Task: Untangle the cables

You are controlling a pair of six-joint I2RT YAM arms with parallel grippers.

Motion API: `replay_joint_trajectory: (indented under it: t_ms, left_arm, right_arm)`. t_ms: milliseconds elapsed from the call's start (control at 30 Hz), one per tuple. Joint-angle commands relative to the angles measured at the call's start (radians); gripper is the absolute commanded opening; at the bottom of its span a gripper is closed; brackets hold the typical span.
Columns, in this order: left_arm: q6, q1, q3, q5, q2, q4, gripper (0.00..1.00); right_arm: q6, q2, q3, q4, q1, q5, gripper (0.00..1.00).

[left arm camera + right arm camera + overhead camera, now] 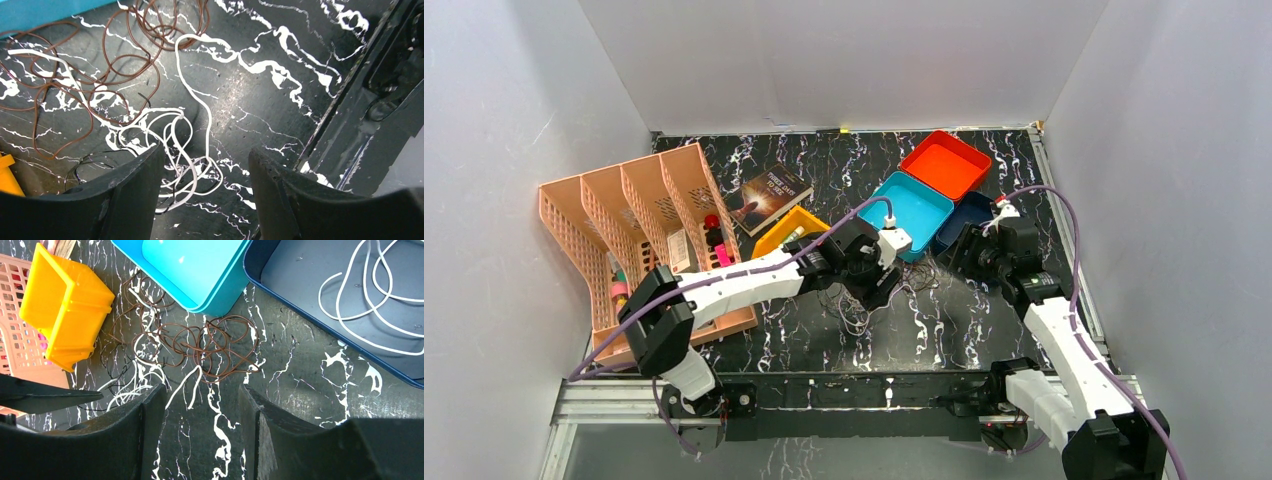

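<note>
Cables [200,347] lie in one loose heap on the table [260,115], just in front of the teal tray [190,265] and between the two arms. The brown cable [225,340] is coiled nearest the tray. The white cable [204,107] runs out of it toward the near edge and bunches into small loops. Another white strand [350,330] lies alone inside the dark blue tray [300,270], probably the drop spot for freed cables. Left gripper [206,152] hovers with its jaws apart, above the white loops without pinching them; likely placed there because that bunch stands clear of the brown coils. Right gripper [202,388] hovers above the heap, jaws spread and empty, probably waiting to pin the brown one. Yellow bin [65,300] is just beside the heap.
</note>
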Motion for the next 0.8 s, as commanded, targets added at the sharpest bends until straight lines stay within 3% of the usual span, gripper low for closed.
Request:
replay_joint_trajectory:
  t_ms: [0,433,767]
  left_arm:
    - [0.034,-0.007,0.051,0.007,0.015,-0.060,0.59]
    - [0.043,-0.006,0.053,-0.036,0.067,-0.073,0.47]
    - [0.040,-0.006,0.064,-0.062,0.065,-0.069,0.11]
  right_arm:
    - [0.008,-0.026,-0.006,0.009,0.002,0.010,0.63]
    - [0.006,-0.040,-0.018,0.004,0.002,0.010,0.63]
    - [0.002,-0.049,-0.023,0.023,0.002,-0.013,0.63]
